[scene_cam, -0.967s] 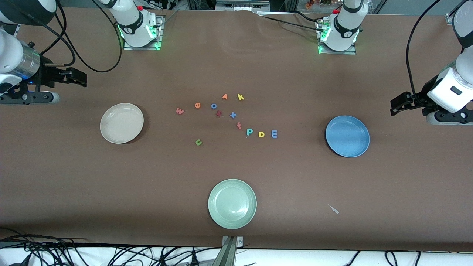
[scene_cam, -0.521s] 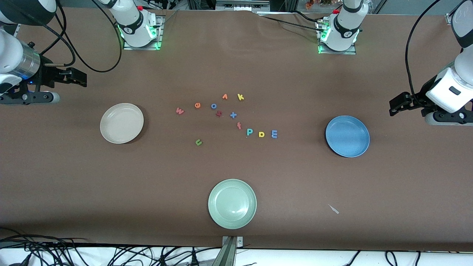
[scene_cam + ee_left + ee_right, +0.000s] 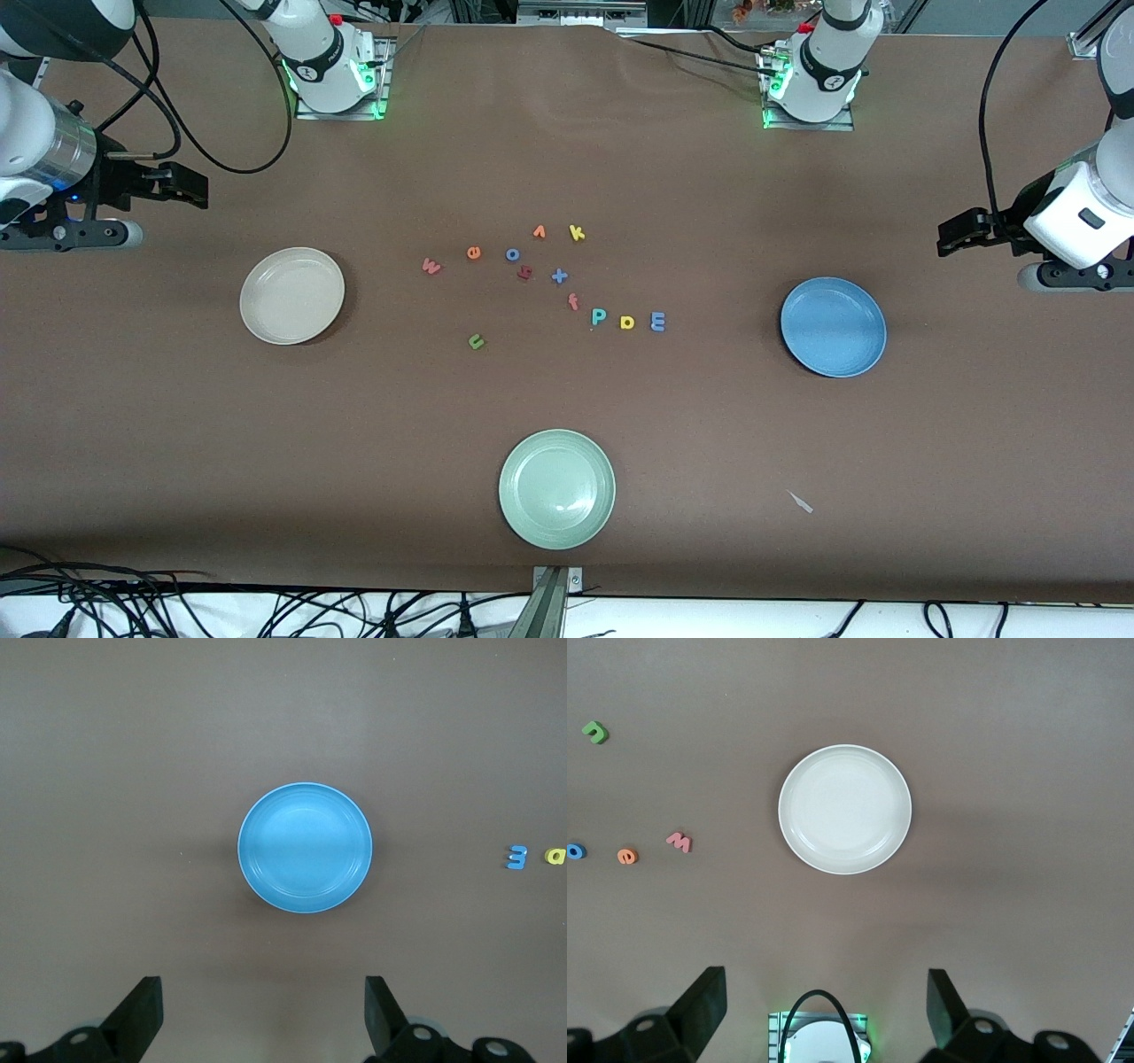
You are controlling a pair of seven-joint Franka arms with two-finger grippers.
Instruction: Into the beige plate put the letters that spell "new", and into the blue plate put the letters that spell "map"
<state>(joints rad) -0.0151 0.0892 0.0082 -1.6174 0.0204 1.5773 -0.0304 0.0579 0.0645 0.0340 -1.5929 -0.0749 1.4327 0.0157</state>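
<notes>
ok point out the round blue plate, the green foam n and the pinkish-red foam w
round blue plate (image 3: 833, 327), front view, bare middle.
green foam n (image 3: 477, 341), front view, its body.
pinkish-red foam w (image 3: 431, 266), front view, its centre.

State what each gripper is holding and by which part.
Nothing is held. The left gripper hangs open over the table by the blue plate; the right gripper hangs open by the beige plate.
</notes>
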